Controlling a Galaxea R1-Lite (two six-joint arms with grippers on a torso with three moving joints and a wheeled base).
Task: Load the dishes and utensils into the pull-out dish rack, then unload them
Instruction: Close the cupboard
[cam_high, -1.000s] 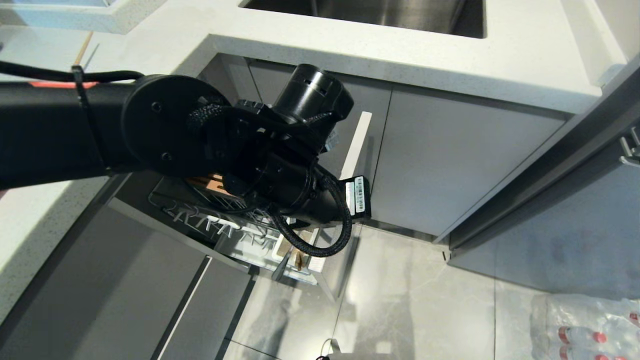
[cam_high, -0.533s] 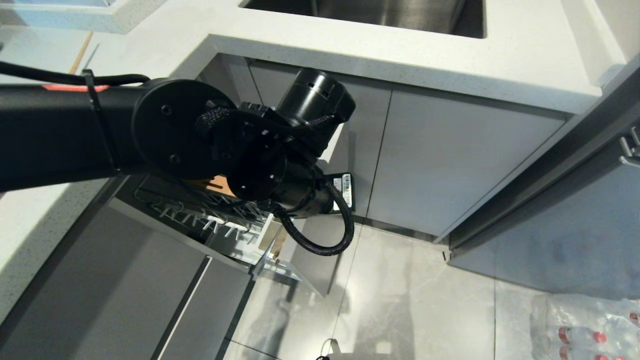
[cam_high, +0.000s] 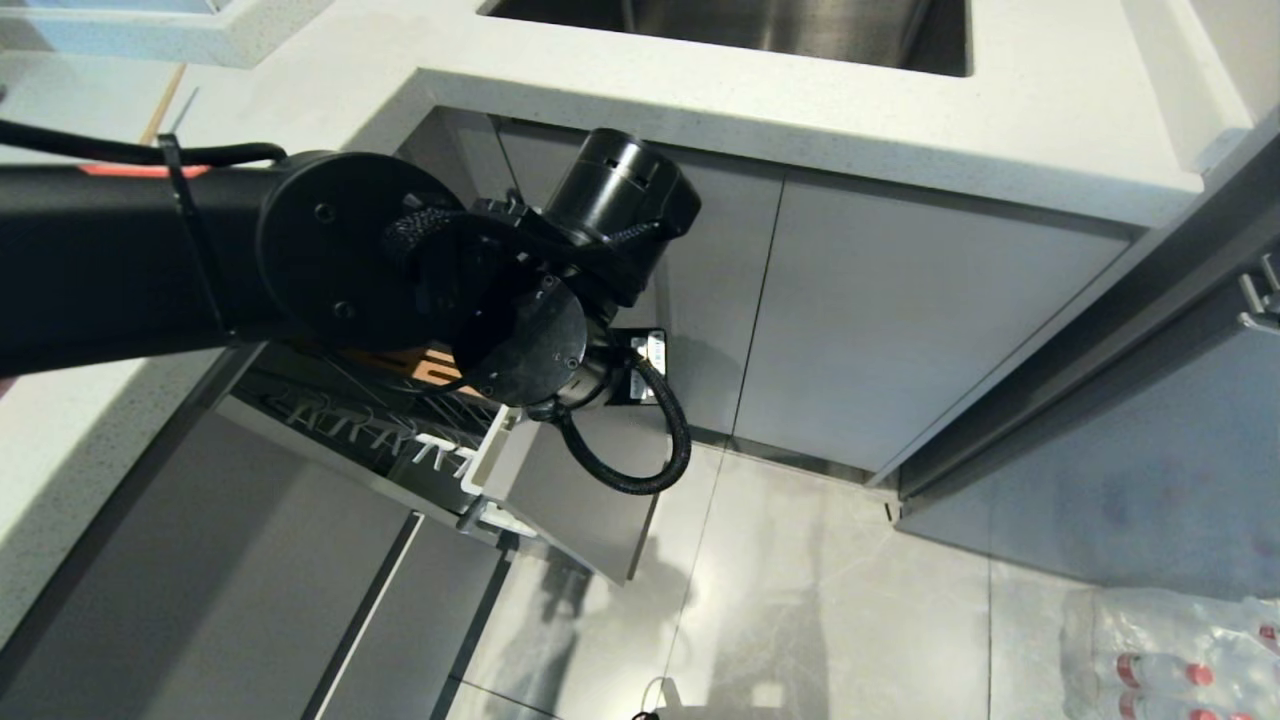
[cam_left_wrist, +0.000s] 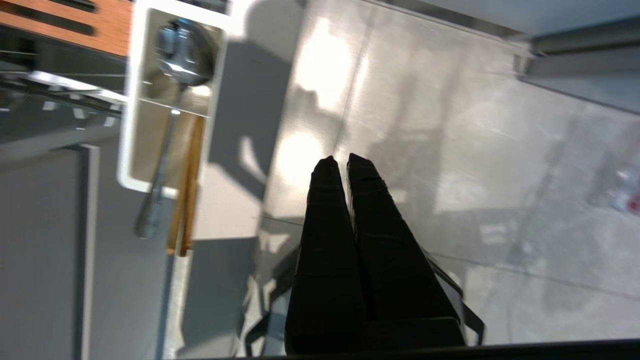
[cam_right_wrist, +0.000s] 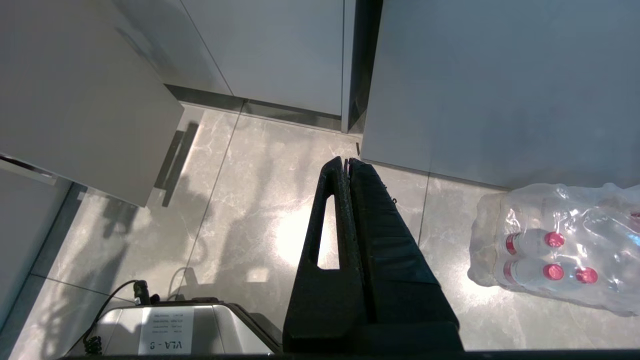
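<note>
The rack (cam_high: 470, 450) stands pulled out from under the counter (cam_high: 800, 110), its grey front panel (cam_high: 580, 510) at about 5 o'clock of the left arm's wrist in the head view. The left pincer (cam_left_wrist: 338, 159) is pressed together, holds nothing, and hangs over the floor tiles, just off the panel. In the wrist view the spoon (cam_left_wrist: 167, 125) and chopsticks (cam_left_wrist: 187, 185) lie in the white cutlery holder (cam_left_wrist: 130, 150), at about 10 o'clock of the fingertips, handles poking past its rim. No plate or bowl shows. The right pincer (cam_right_wrist: 346, 160) is also pressed shut, parked low over the floor near a pack of bottles (cam_right_wrist: 555, 250).

The step in hand looks like a push or pull on the rack with a closed pincer. To do it well:

- Press flat on the panel near its middle, not its corner, so the slide runs straight.
- Keep clear of the jutting handles.
- Move slowly; loose cutlery may rattle out.
</note>
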